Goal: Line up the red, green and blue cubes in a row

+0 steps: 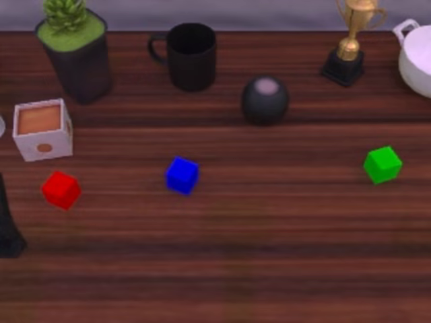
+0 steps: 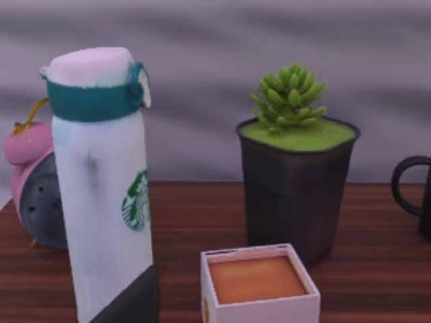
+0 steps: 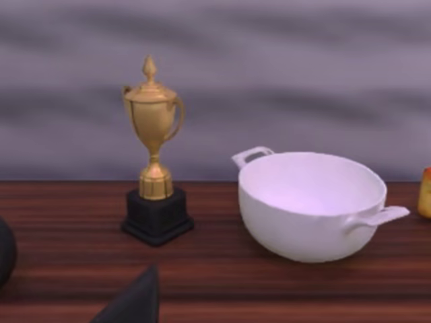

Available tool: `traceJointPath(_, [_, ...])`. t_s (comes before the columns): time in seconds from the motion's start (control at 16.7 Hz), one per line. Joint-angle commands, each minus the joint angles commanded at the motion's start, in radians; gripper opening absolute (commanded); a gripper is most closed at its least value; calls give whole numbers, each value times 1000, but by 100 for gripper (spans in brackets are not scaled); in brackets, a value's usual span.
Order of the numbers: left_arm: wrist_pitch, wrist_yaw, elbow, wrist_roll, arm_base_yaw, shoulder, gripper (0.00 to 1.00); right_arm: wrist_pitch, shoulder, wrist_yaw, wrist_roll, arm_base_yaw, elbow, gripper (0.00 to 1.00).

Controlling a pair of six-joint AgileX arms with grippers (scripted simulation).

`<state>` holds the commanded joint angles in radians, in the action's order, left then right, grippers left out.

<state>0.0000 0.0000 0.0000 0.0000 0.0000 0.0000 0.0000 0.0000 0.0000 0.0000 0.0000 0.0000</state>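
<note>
Three small cubes on a dark wooden table [image 1: 269,269], spread loosely across the middle band, well apart from one another. Red cube [image 1: 61,189] far left, just below a white box with an orange-brown top [image 1: 42,129]. Blue cube [image 1: 182,175] left of centre. Green cube [image 1: 382,164] far right, a little higher than the other two. Each turned slightly off square to the table edge; no long axis, being equal on all sides. Not yet in a tidy row.

Behind them: potted succulent [image 1: 73,48], black mug [image 1: 188,55], dark sphere [image 1: 265,99], gold trophy [image 1: 353,42], white bowl [image 1: 416,57] cut off at the right edge. Left gripper [image 1: 8,229] cut off at the left edge.

Each gripper only partly visible; cannot tell how far open, nothing seen held. Left wrist view: white flask with teal band [image 2: 101,182], pink and grey object [image 2: 37,195] partly hidden behind it. Right wrist view: trophy, bowl, dark gripper finger.
</note>
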Motion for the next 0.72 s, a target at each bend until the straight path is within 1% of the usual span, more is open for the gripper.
traceJointPath(0.18, [-7, 0, 10, 2, 0, 10, 100, 0, 0, 0, 0, 0, 0, 100])
traceJointPath(0.36, [-67, -1, 99, 22, -5, 104, 100, 0, 0, 0, 0, 0, 0, 100])
traceJointPath(0.54, [-177, 1, 256, 60, -17, 293, 100, 0, 0, 0, 0, 0, 0, 100])
traceJointPath(0.72, [-322, 2, 453, 111, -32, 569, 100, 0, 0, 0, 0, 0, 0, 100])
